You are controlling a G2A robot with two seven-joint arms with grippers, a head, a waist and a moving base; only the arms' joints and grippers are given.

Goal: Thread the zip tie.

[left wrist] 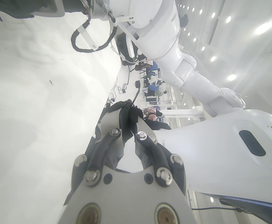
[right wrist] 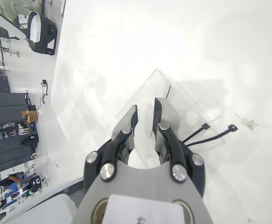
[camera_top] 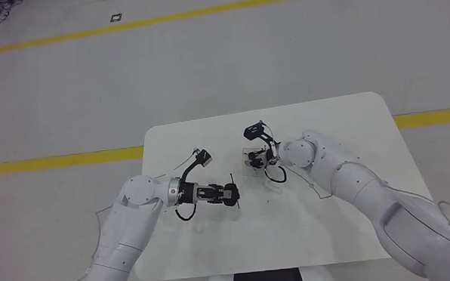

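My left gripper (left wrist: 128,106) is shut on a black zip tie (left wrist: 136,91), whose square head sticks out beyond the fingertips. From above, this gripper (camera_top: 230,194) sits near the table's middle with the zip tie (camera_top: 234,187) upright across it. My right gripper (right wrist: 146,110) hangs open just over a clear plastic tray (right wrist: 148,84), nothing between its fingers. Two more black zip ties (right wrist: 204,128) lie on the tray beside one finger, one head (right wrist: 233,127) poking past the tray's edge. In the top view the right gripper (camera_top: 258,162) is over the tray (camera_top: 247,156).
The white table (camera_top: 338,128) has bare room to the right and toward the front. A small pale scrap (right wrist: 250,123) lies on the table beyond the tray. The two grippers are a short distance apart.
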